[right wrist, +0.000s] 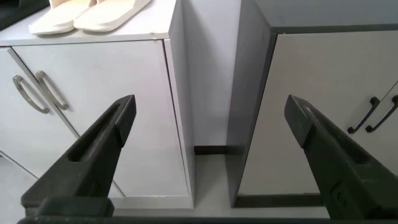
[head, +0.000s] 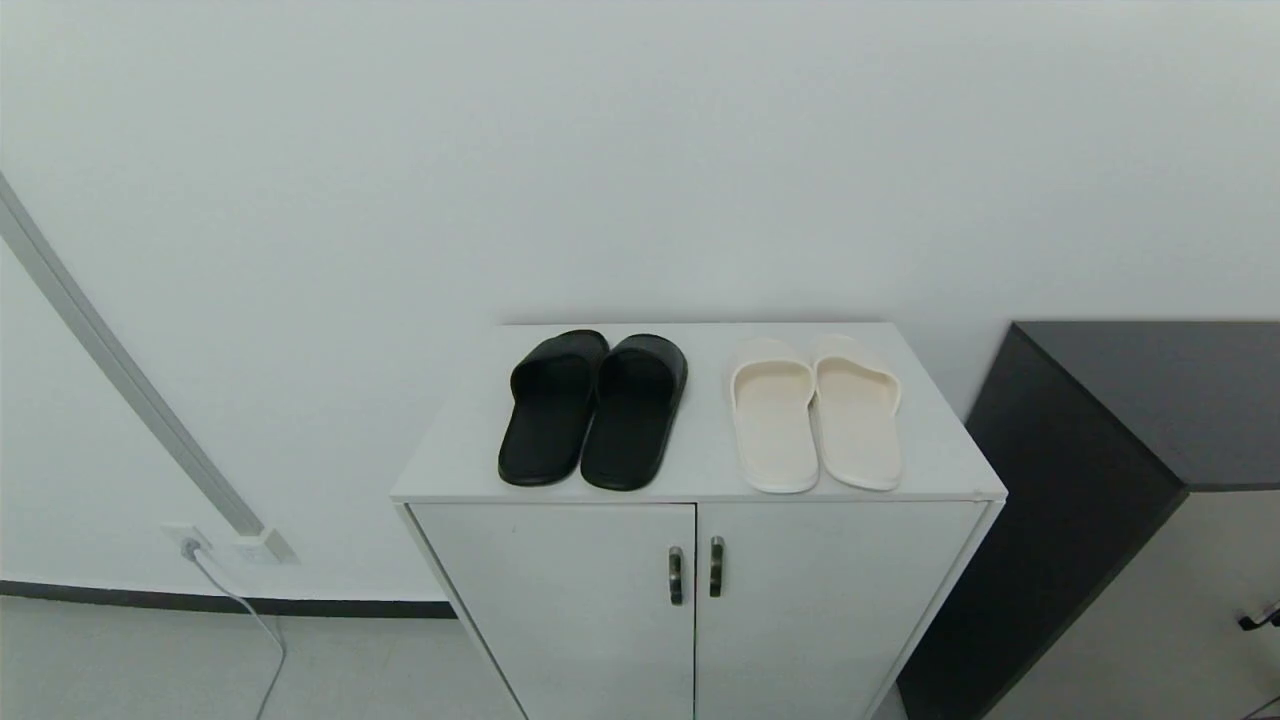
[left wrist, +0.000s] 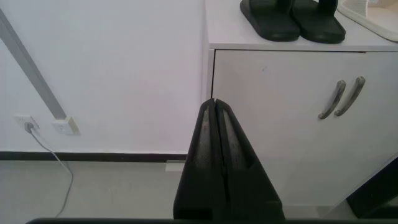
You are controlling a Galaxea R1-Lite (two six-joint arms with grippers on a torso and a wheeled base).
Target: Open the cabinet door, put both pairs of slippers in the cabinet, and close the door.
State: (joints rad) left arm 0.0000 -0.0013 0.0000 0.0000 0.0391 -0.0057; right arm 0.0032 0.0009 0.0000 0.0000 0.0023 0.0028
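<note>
A white cabinet stands against a wall. Both of its doors are shut, and two handles meet at the middle. On the cabinet top, the black slippers sit toward the left edge and the cream slippers toward the right edge. The two pairs are apart, with heels near the front edge. The left pincer is clenched on nothing, before the cabinet's left front corner. The right pincer is released, spread wide, and faces the gap between the cabinet and a dark cabinet.

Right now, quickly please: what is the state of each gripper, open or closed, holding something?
Left gripper: closed, holding nothing.
Right gripper: open wide, holding nothing.
</note>
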